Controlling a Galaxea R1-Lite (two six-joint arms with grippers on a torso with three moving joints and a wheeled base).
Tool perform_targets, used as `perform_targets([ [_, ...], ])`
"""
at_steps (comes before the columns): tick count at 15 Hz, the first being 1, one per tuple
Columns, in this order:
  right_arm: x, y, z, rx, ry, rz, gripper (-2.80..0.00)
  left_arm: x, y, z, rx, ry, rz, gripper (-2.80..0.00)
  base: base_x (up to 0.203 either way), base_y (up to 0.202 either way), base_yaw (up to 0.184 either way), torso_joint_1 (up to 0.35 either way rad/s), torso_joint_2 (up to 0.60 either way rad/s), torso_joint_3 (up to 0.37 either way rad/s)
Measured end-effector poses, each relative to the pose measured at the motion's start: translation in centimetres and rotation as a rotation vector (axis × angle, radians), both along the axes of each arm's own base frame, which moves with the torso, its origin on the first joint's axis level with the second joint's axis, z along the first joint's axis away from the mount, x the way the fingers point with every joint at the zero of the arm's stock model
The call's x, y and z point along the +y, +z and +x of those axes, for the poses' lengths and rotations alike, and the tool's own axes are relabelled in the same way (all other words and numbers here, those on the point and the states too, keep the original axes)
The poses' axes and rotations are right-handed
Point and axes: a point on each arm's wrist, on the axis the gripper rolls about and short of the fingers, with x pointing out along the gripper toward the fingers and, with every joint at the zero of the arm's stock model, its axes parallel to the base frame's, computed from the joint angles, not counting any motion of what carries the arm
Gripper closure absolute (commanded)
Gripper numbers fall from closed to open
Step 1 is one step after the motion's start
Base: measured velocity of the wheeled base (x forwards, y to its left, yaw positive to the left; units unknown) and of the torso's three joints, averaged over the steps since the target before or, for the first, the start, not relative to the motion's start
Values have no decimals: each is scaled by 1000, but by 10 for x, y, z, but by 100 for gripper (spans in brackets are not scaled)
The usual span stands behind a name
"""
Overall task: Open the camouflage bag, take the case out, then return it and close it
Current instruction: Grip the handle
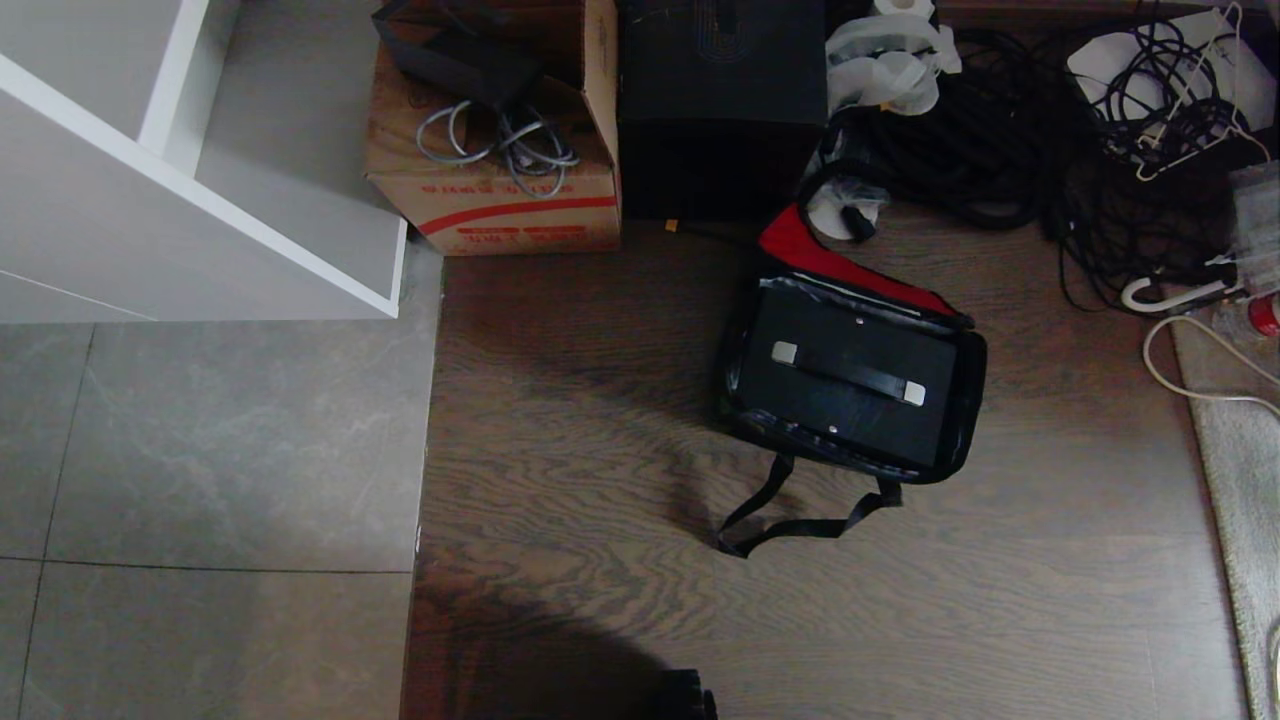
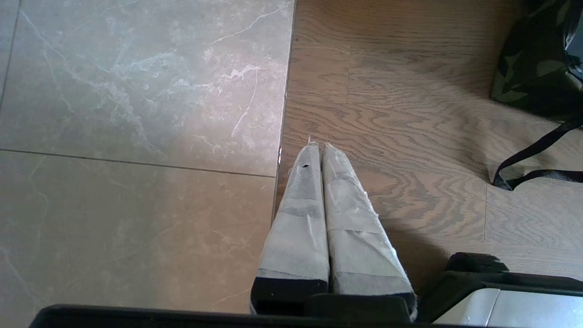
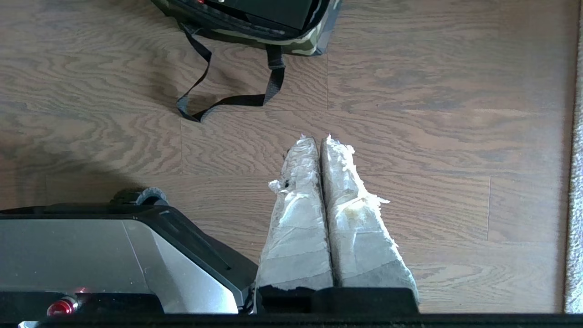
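Note:
The camouflage bag (image 1: 733, 365) stands on the wood floor with its top open and its red inner lid panel (image 1: 830, 262) folded back. Inside it sits the black case (image 1: 860, 345), its flat handle (image 1: 848, 373) on pale end mounts facing up. The bag's black strap (image 1: 790, 520) trails on the floor in front. Neither arm shows in the head view. My left gripper (image 2: 319, 146) is shut and empty over the seam between tile and wood, well to the left of the bag (image 2: 528, 59). My right gripper (image 3: 319, 137) is shut and empty above bare floor, short of the bag (image 3: 300, 45) and its strap (image 3: 227, 100).
Behind the bag stand a brown cardboard carton (image 1: 500, 200) and a tall plain black box (image 1: 720, 100). Tangled black cables (image 1: 1000, 140) lie at the back right. A white shelf unit (image 1: 200, 200) fills the far left, a pale rug (image 1: 1240, 460) the right edge. My base (image 3: 91, 255) is below.

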Motion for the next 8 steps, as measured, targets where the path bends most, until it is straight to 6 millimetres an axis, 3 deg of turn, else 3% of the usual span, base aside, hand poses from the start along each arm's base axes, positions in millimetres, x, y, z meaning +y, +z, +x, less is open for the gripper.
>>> perform_targets([
  [8, 0, 0, 0, 0, 1, 0, 0, 0, 0, 0, 0, 0, 0, 0, 0, 0, 0, 0, 0, 0],
])
